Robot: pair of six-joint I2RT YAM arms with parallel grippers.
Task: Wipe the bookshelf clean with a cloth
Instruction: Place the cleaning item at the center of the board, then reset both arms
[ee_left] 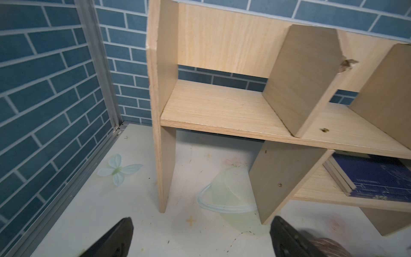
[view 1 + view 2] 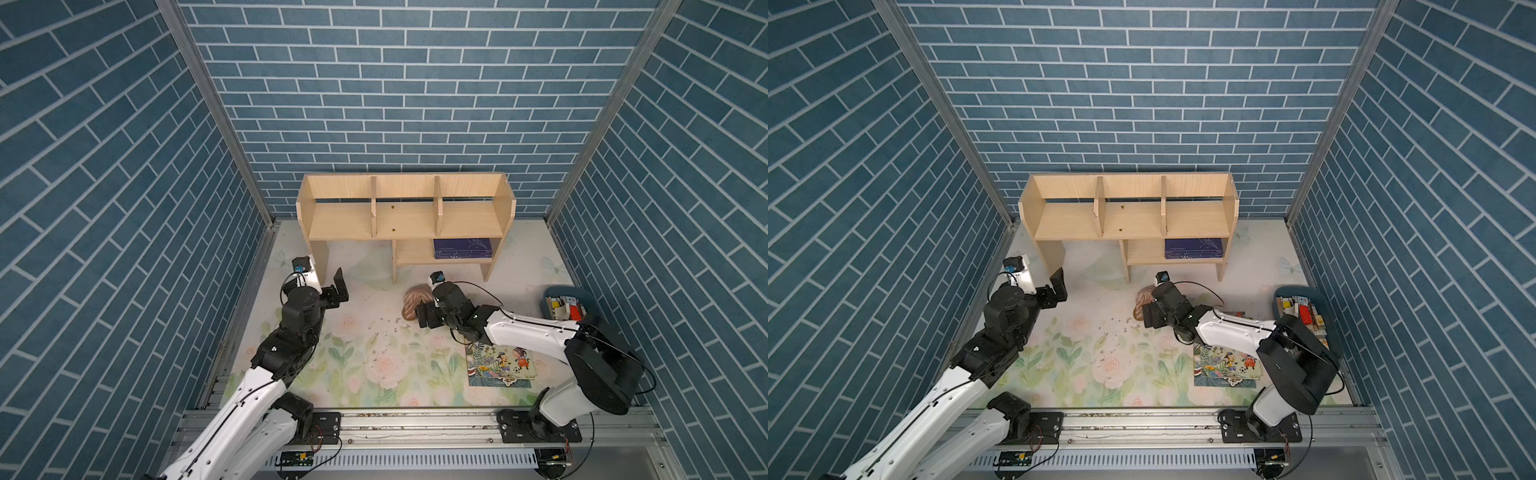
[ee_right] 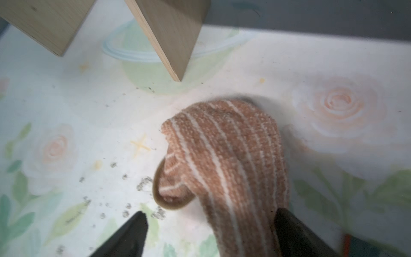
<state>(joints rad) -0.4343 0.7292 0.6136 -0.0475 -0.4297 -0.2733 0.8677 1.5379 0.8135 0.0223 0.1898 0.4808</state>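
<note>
The pale-wood bookshelf [image 2: 405, 220] [image 2: 1129, 216] stands against the back wall, with small dark specks on its middle shelf board; the left wrist view shows it close [image 1: 222, 104]. The striped tan-and-cream cloth [image 2: 415, 301] [image 2: 1144, 301] [image 3: 222, 155] lies bunched on the mat in front of the shelf. My right gripper [image 2: 422, 318] [image 3: 210, 215] is open over the cloth's near end, which runs between its jaws and lies against one finger. My left gripper [image 2: 337, 289] [image 1: 201, 224] hovers open and empty near the shelf's left leg.
A dark blue book [image 2: 462, 248] lies in the lower cubby. A colourful picture book [image 2: 500, 365] lies under my right arm. A blue bin [image 2: 565, 307] of small items sits at the right wall. Dark crumbs [image 2: 386, 328] dot the floral mat.
</note>
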